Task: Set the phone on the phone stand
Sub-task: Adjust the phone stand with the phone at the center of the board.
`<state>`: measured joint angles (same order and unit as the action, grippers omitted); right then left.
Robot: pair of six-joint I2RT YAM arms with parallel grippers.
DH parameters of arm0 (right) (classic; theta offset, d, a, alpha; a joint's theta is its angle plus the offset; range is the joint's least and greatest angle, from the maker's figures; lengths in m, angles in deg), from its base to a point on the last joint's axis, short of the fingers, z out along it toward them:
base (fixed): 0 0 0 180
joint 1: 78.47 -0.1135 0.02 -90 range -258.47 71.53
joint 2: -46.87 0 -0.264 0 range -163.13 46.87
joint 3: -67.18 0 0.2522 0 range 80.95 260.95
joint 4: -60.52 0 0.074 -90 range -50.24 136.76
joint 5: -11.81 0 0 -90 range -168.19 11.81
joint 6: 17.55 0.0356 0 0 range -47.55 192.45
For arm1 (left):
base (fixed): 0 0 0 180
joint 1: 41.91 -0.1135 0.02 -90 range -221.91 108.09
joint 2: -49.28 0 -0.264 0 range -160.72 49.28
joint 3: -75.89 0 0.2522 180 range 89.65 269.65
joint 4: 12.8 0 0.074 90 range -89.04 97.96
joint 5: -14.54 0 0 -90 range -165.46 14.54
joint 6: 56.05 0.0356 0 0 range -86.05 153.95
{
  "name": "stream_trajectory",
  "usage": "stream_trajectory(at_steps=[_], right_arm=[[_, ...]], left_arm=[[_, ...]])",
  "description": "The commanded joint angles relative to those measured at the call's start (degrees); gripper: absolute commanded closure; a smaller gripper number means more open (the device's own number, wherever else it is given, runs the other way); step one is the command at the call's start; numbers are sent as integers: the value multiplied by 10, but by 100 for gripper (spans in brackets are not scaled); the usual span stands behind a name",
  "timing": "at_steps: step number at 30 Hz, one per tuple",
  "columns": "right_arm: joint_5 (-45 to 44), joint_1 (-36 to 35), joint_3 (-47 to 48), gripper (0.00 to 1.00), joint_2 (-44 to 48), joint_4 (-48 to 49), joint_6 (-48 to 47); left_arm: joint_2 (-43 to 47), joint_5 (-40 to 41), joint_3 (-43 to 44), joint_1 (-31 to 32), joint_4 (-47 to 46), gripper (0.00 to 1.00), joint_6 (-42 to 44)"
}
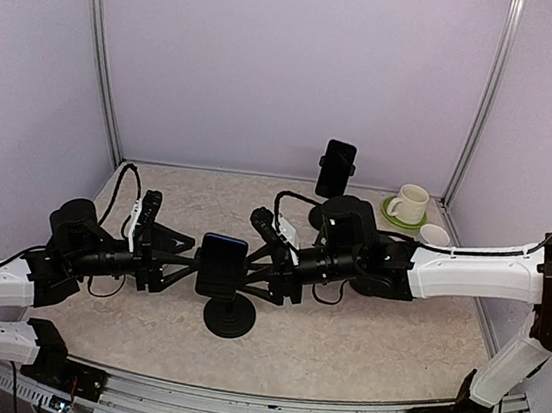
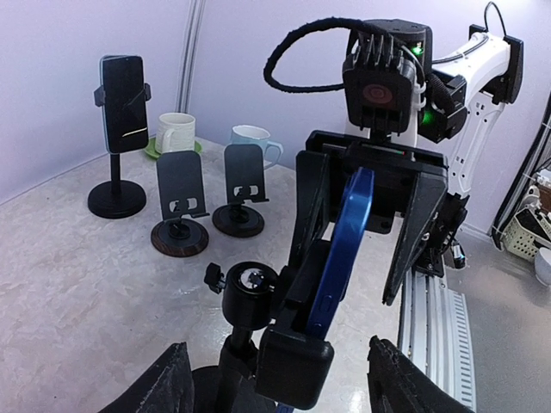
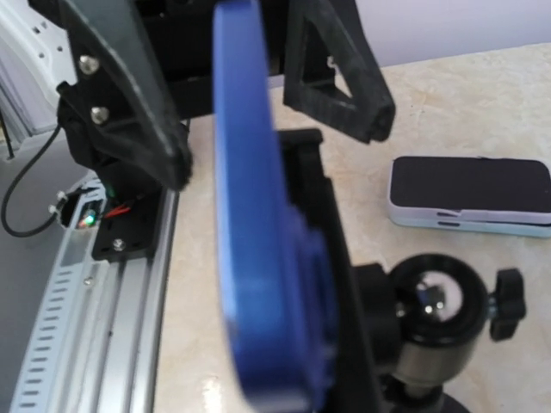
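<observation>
A blue phone [image 1: 221,263] stands on edge in the clamp of a black phone stand [image 1: 229,318] at the table's near middle. In the left wrist view the phone [image 2: 346,232] is edge-on, its near end in the clamp's block [image 2: 295,366]. My left gripper [image 2: 277,346] is open, with its fingers [image 2: 168,383] wide on either side of that block, not touching it. From the opposite side my right gripper [image 2: 346,280] straddles the phone, open, with a gap showing at one finger [image 2: 417,228]. The right wrist view shows the phone [image 3: 258,258] blurred and very close, and my own fingers are hidden there.
A second stand holding a dark phone [image 1: 336,169] rises at the back. Nearby are a mug on a green saucer [image 1: 409,204] and another cup [image 1: 434,234]. Two small folding stands [image 2: 182,196] [image 2: 244,188] sit behind. A pale-cased phone [image 3: 469,194] lies flat on the table.
</observation>
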<state>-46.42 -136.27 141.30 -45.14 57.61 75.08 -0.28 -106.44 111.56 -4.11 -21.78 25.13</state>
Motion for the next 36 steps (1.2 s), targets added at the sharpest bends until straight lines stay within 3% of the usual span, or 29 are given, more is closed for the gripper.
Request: stream_trajectory(at_steps=[1, 9, 17, 36], right_arm=[[-24, -7, 8, 47, -11, 16, 11], [15, -7, 24, 69, -15, 0, 7], [29, -6, 50, 82, -28, -64, -21], [162, 13, 128, 88, -61, -235, -32]], left_arm=[[10, -21, -12, 0, -22, 33, -6], [16, -28, -19, 0, -24, 38, -9], [23, -37, -25, 1, -22, 40, -9], [19, -34, -37, -7, -45, 38, -17]])
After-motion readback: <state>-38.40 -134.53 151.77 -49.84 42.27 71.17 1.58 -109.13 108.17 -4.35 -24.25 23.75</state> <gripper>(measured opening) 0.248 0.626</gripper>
